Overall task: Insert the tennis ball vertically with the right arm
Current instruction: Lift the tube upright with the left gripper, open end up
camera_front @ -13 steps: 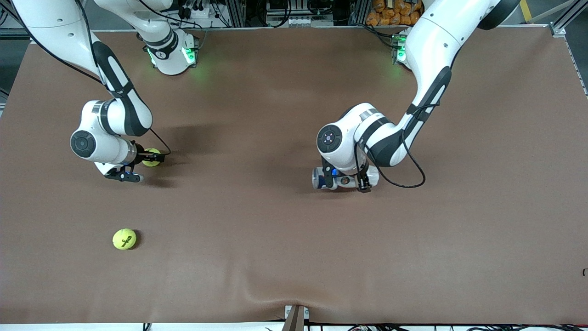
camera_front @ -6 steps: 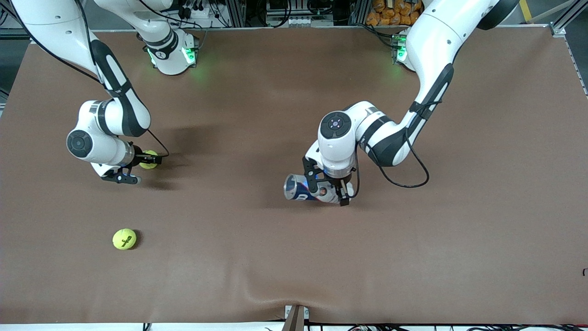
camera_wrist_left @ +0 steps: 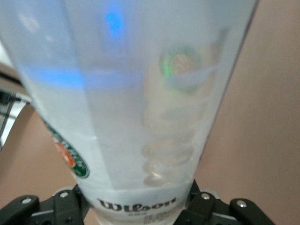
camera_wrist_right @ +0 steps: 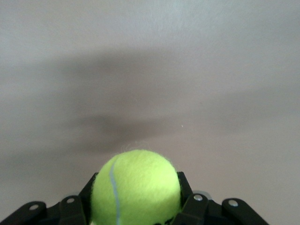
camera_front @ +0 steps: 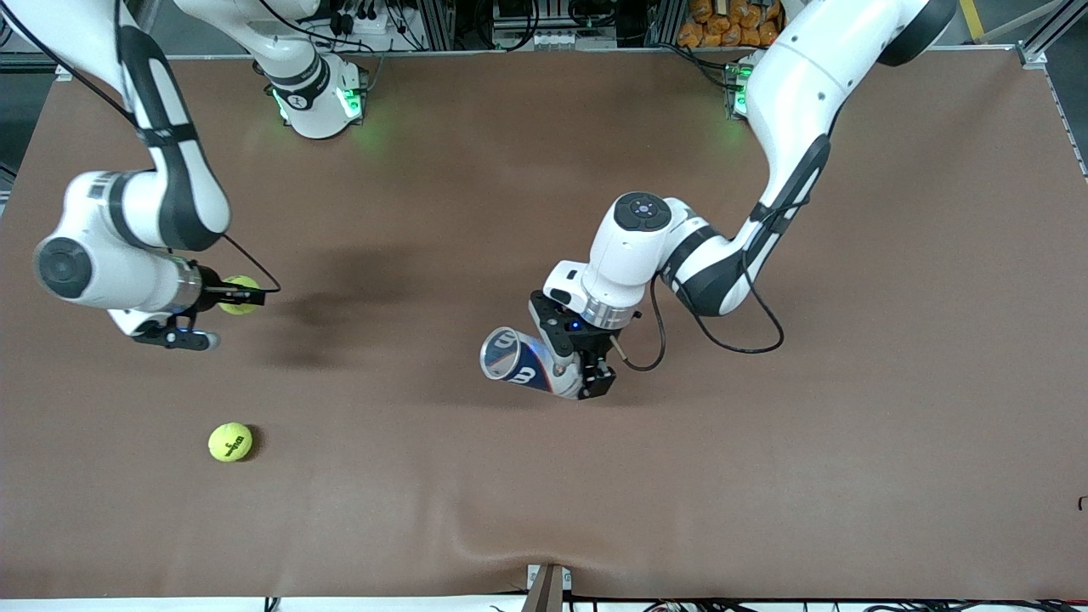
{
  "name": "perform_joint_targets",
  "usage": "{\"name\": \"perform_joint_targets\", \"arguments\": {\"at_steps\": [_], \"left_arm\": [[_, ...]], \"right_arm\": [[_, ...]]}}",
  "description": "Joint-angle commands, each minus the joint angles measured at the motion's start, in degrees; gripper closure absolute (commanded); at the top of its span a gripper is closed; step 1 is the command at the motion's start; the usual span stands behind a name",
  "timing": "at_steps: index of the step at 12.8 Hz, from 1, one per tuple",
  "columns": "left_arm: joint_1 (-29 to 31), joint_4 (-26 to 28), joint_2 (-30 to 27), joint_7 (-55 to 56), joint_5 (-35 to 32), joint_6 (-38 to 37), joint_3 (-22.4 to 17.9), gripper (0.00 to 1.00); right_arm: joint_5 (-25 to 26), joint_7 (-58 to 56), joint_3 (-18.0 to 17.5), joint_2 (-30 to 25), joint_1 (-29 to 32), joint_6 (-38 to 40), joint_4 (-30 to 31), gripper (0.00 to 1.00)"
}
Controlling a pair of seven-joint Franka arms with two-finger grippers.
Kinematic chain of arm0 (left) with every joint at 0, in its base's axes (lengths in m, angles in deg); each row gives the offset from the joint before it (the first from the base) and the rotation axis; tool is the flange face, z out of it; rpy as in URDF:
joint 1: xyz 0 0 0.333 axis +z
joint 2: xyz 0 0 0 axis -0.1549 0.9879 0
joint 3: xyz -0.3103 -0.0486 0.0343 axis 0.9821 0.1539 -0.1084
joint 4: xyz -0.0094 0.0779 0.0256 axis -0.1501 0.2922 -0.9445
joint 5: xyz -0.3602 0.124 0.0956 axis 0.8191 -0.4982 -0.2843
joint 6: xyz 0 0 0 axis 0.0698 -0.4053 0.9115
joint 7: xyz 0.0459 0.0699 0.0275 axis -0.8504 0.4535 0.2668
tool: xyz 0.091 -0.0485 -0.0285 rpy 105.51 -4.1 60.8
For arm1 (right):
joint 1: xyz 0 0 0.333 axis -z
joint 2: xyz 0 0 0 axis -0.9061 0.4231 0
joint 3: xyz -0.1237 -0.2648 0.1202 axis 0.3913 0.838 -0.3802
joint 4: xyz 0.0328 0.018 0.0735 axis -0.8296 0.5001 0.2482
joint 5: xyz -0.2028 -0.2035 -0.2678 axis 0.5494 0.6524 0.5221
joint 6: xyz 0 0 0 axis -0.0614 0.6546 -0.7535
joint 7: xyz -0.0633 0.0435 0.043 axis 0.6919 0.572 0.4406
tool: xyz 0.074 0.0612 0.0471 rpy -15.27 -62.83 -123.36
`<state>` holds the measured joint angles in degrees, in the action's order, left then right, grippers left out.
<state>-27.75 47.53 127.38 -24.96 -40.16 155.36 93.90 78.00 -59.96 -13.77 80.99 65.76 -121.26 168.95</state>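
Right fingers: we see the right gripper clenched on a tennis ball, held in the air over the right arm's end of the table; in the right wrist view the ball fills the space between the black fingers.
Left fingers: the left gripper grasps the ball can near its closed end, over the middle of the table; the can is tilted, its open mouth toward the right arm's end.
Can seen close: in the left wrist view the can is clear plastic with a printed label; it looks empty to us, though the blur leaves that unsure.
Second ball: it lies loose on the table, nearer to the front camera than the held ball.
How the ball handles: we judge it light, springy and felt-covered, so it should grip well; we would pinch it across its middle, as now.
How the can handles: we judge it light, thin-walled and smooth, apt to flex or slip; a hold low on the body suits it.
Change since earlier: the right arm has lifted its ball off the table, and the left arm has raised the can and swung it toward the right arm's end.
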Motion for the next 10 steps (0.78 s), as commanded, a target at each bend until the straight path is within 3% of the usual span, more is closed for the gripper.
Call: {"name": "perform_joint_targets", "arguments": {"at_steps": [1,7,10], "left_arm": [[-0.58,-0.30,4.29,6.38,0.00,14.97,-0.89,0.24],[0.30,0.49,12.81,10.09,0.61,39.59,-0.98,0.24],[0.65,1.98,14.85,10.18,0.61,44.99,-0.98,0.24]], "right_arm": [[-0.52,0.12,-0.39,0.29,0.00,10.10,-10.01,0.49],[-5.17,1.00,-0.66,0.29,-1.06,17.86,-20.23,0.48],[-8.42,4.06,-1.18,0.29,-1.49,19.80,-23.48,0.48]]}}
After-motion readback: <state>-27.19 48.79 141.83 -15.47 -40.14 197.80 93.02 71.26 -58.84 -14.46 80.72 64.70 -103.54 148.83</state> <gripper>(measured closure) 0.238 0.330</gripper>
